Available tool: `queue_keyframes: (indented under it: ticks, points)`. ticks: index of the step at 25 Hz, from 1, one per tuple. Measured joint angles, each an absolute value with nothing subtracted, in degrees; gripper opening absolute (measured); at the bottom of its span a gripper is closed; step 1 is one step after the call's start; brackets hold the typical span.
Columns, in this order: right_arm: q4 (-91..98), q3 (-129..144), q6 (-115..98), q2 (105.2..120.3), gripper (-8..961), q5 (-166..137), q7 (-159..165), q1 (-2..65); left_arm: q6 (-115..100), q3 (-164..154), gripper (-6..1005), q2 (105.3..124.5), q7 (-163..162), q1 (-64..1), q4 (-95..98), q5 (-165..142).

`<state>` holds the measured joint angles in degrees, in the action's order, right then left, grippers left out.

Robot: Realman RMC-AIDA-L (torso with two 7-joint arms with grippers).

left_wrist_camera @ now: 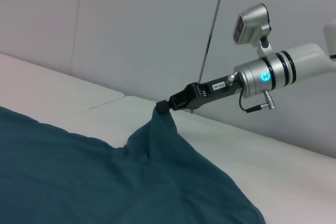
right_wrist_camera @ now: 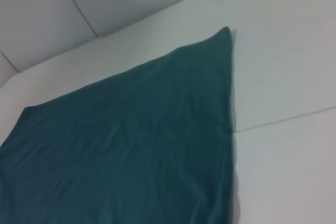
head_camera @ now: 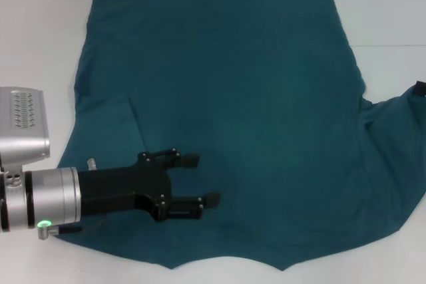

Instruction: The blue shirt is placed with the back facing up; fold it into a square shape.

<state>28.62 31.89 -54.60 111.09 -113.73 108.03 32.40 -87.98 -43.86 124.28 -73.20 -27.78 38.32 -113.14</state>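
The blue shirt (head_camera: 233, 98) lies spread on the white table and fills most of the head view. Its left sleeve (head_camera: 106, 128) is folded inward onto the body. My left gripper (head_camera: 208, 179) is open and empty, hovering over the shirt's near left part. My right gripper (left_wrist_camera: 164, 106) is shut on the right sleeve's tip and holds it lifted off the table, so the cloth (left_wrist_camera: 163, 140) rises in a peak. In the head view only a black bit of the right gripper (head_camera: 421, 88) shows at the right edge. The shirt also shows in the right wrist view (right_wrist_camera: 131, 145).
The white table (head_camera: 40, 31) shows bare strips to the left and right (head_camera: 393, 18) of the shirt. A seam between table panels runs at the right (head_camera: 393, 46). A grey wall (left_wrist_camera: 131, 24) stands behind the table.
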Motion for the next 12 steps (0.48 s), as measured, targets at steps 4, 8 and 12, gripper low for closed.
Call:
queue_keyframes:
  ticks: [4, 8, 12]
  points:
    - [29.3, 31.9, -55.6, 111.02, 118, -113.5, 107.7, 32.6, -88.0, -43.9, 888, 124.28, -73.2, -27.8, 38.3, -113.1]
    - [29.7, 31.7, -57.7, 110.92, 128, -113.3, 107.8, 33.4, -88.0, -43.9, 888, 124.28, -73.2, -27.8, 38.3, -113.0]
    - [29.8, 32.0, -60.6, 111.46, 138, -113.3, 108.4, 35.2, -88.0, -43.9, 888, 124.24, -73.2, -27.9, 38.3, -113.0]
